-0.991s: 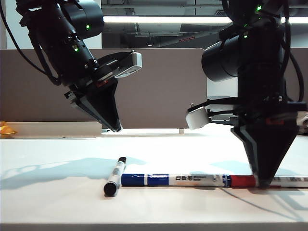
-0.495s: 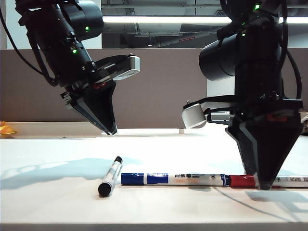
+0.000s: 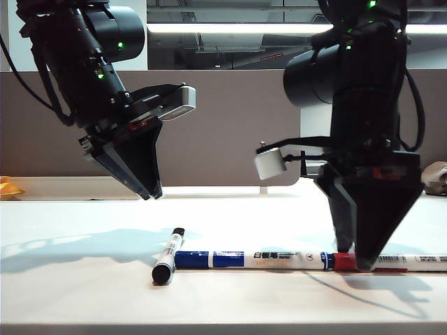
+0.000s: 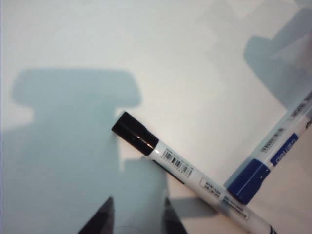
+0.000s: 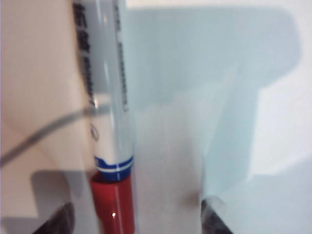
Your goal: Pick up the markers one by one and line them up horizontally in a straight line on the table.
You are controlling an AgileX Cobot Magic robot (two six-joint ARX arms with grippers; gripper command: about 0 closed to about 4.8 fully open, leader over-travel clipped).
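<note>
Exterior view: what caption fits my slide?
Right gripper open over red marker; left gripper above black marker, blue marker between.

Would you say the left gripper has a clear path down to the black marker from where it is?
Probably yes: the left gripper hangs above and behind the black marker, with only bare table between. The blue marker meets its barrel.
</note>
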